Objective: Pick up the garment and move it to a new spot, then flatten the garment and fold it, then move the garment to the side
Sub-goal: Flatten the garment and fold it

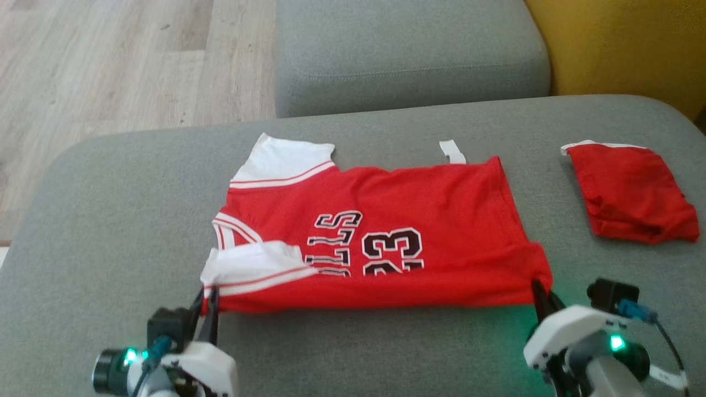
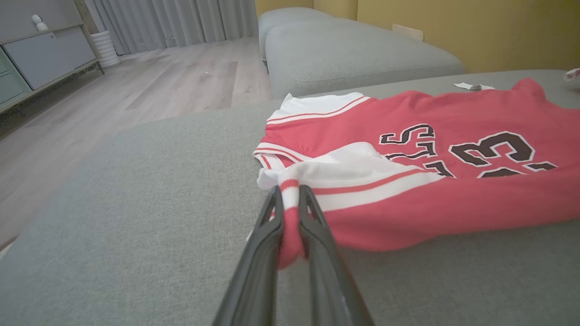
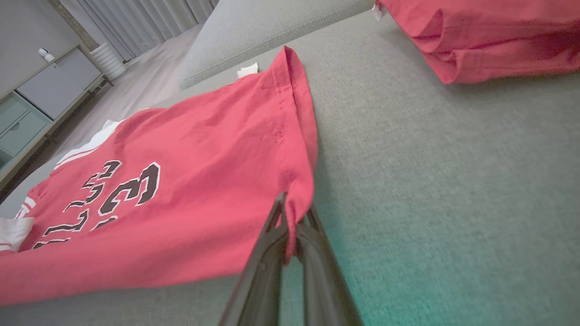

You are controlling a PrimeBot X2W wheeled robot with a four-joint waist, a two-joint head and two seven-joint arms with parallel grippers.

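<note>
Partly folded red-and-white number-23 jersey [image 1: 441, 209], near corners pinched in both closed jaws.

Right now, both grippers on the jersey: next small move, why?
Probably open both together, to let go: the left gripper is shut on the jersey at its sleeve corner, the right gripper at its hem corner, and the cloth lies flat on the grey cushion.

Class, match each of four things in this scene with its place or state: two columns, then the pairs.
1 left tool
2 right tool
3 small red garment
4 white label

A apart, right of the jersey
B shut on the jersey's plain red corner
C at the jersey's far edge
D shut on the jersey's white-striped corner

Pairs: 1-D, 2-B, 3-A, 4-C
</note>
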